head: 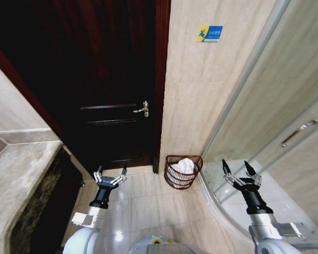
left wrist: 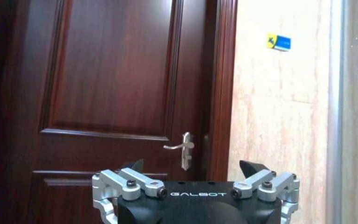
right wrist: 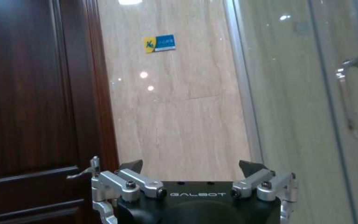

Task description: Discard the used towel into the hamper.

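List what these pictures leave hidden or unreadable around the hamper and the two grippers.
- Hamper, head view: its depth below the white towel is hidden by the towel.
- Blue wall sign: its text is too small to read in every view.
- Left gripper and right gripper, both open and empty: each wrist view cuts the gripper body off at the frame edge.
- Shower door handle, right wrist view: partly cut off by the frame edge.

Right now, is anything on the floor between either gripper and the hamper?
Nothing visible. The hamper stands on bare floor tile at the wall, between door and shower glass, with a white towel already in it. The left gripper and right gripper hang open and empty either side, clear of it.
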